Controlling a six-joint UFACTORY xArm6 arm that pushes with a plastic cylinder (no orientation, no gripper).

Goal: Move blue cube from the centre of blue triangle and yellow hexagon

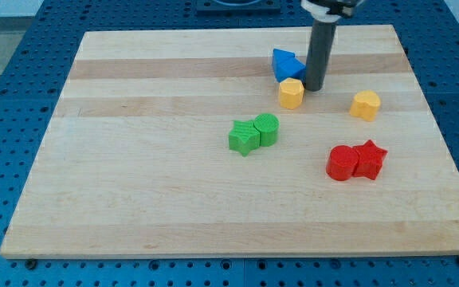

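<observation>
A pale wooden board [174, 199] lay on a blue perforated table [6, 96]. A dark upright rod came down from the far edge of the scene, and its tip [315, 87] rested on the board in the far right part. The arm carried no pincer, only this rod, so it held nothing. Just left of the tip, touching or nearly touching the rod, sat a blue block [287, 64]; whether it was the cube or the triangle could not be told, and a second blue piece sat touching it. A yellow hexagon [291, 93] stood just near and left of the tip, close beside the blue block. Another yellow block [366, 105] sat further right, apart from the rod. Near the board's middle, a green star [244, 137] touched a green cylinder [267, 128]. Nearer and to the right, a red cylinder [342, 163] touched a red star [370, 159].
</observation>
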